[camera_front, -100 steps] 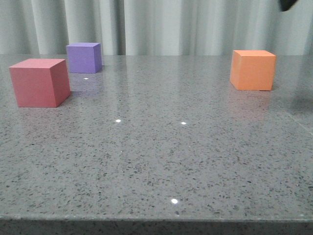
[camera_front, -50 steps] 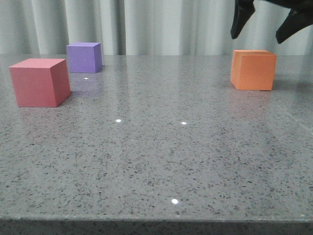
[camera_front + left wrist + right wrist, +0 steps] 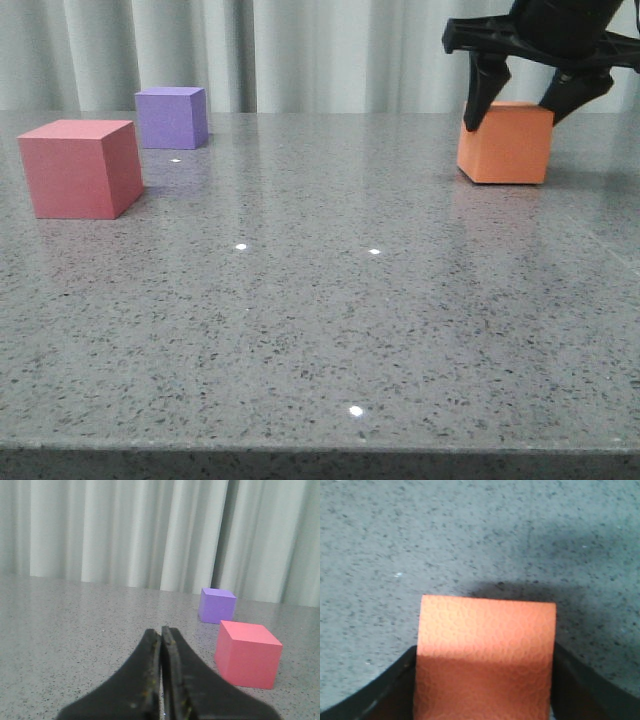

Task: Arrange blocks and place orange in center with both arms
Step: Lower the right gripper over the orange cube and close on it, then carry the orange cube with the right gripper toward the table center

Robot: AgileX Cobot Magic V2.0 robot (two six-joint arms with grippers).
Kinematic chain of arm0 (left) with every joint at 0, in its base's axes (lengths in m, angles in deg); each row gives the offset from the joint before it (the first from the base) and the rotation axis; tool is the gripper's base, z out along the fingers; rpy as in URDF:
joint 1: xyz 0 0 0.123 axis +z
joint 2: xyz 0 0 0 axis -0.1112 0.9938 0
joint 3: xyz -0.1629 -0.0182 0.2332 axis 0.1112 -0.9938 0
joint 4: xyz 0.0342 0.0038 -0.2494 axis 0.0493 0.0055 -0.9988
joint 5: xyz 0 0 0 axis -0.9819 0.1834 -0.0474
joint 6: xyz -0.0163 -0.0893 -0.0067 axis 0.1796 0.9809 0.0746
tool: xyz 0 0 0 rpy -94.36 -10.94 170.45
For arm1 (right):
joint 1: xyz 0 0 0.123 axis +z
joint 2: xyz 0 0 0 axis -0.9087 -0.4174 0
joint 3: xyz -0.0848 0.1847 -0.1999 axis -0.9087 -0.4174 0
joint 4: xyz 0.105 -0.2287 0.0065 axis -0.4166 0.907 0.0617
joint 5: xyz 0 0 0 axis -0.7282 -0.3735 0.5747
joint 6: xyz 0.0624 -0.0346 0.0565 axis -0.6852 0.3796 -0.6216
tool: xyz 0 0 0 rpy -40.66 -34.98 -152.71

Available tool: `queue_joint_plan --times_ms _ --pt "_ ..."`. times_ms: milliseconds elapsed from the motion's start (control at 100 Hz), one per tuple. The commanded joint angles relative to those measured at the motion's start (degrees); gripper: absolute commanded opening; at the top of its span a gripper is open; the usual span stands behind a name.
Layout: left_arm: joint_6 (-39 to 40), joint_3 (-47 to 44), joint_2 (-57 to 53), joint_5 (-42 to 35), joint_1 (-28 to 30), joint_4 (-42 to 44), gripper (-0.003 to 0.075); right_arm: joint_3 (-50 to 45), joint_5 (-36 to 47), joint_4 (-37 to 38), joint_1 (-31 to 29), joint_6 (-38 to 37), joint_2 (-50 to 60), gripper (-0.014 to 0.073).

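The orange cube (image 3: pixel 505 152) sits on the grey table at the far right. My right gripper (image 3: pixel 510 122) has come down over it, with one dark finger on each side. In the right wrist view the orange cube (image 3: pixel 485 630) fills the gap and both fingers of the gripper (image 3: pixel 485 652) press its sides. The red-pink cube (image 3: pixel 75 170) stands at the left, and the purple cube (image 3: pixel 172 118) is behind it. My left gripper (image 3: pixel 161 630) is shut and empty, low over the table. Ahead of it stand the red-pink cube (image 3: pixel 247 655) and the purple cube (image 3: pixel 216 606). It is out of the front view.
The speckled grey table (image 3: pixel 320 330) runs to a front edge at the bottom of the front view. A pale pleated curtain (image 3: pixel 300 50) hangs behind the table's far edge.
My right gripper came down from the top right and closed around the orange cube. The cube shifted slightly to the left. The other two cubes have not moved.
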Motion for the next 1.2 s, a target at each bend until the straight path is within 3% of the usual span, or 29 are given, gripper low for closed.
queue_joint_plan --times_ms 0,270,630,1000,1070,1190 --pt "0.5 -2.4 -0.8 -4.3 0.3 -0.6 -0.002 3.9 2.0 -0.1 1.5 -1.0 3.4 0.0383" --pt "0.5 -2.4 -0.8 -4.3 0.3 -0.6 -0.002 16.5 1.3 1.5 11.4 -7.5 -2.1 0.0383" --pt "0.5 -2.4 -0.8 -4.3 0.3 -0.6 -0.002 37.4 -8.6 12.2 20.9 -18.6 -16.7 0.0383" --pt "0.5 -2.4 -0.8 -4.3 0.3 -0.6 -0.002 39.0 -10.1 11.6 21.6 -21.0 -18.8 0.0388" --pt "0.5 -2.4 -0.8 -4.3 0.3 -0.6 -0.002 39.0 -10.2 11.6 21.6 -21.0 -19.2 0.043" --pt "0.5 -2.4 -0.8 -4.3 0.3 -0.6 -0.002 39.0 -10.2 11.6 21.6 -21.0 -19.6 0.0617"
